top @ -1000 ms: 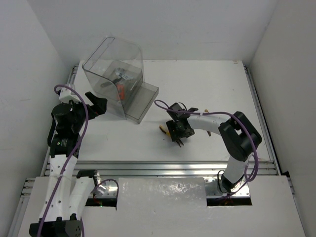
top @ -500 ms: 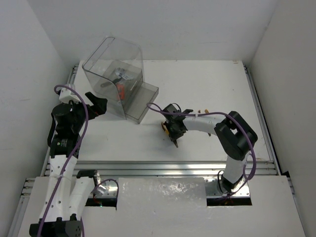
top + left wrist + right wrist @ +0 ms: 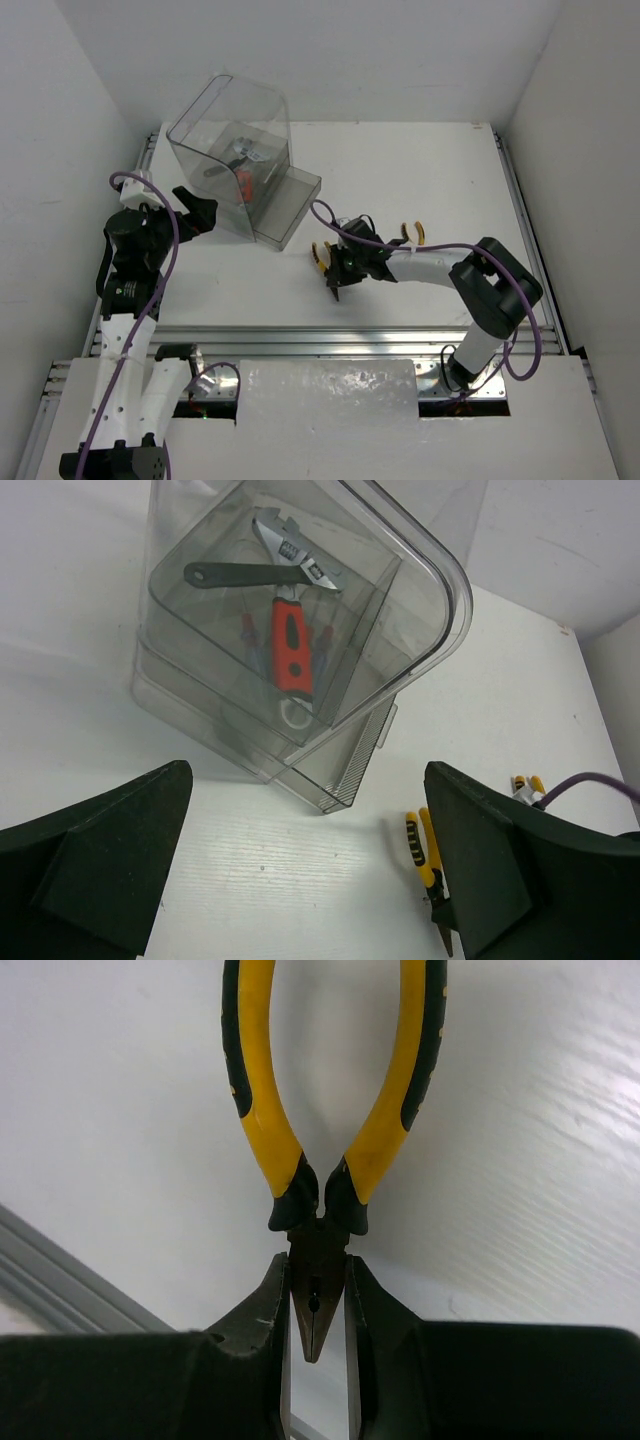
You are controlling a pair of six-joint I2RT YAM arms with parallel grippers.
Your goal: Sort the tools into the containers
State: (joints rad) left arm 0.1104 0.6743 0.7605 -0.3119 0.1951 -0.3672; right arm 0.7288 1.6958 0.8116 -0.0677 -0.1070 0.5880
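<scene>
Right gripper (image 3: 315,1305): has slid left across the table (image 3: 430,170) toward the box (image 3: 230,120) since a second ago. It is now clenched on the nose of the pliers (image 3: 262,1110), whose yellow handles point away from it.
Pliers: held by the tip only, near the box's open front but not inside. Whether they are clear of the table I cannot tell.
Second pliers (image 3: 410,232): lying on the table beside the right arm.
Left gripper (image 3: 195,212): spread wide and empty, just beside the box.
Box contents: a red-handled wrench (image 3: 290,645) and a black wrench (image 3: 240,573).
Meaning: the pick looks unfinished and a new grip is next, before the carry to the box. With such a short grip the handles may swing.
</scene>
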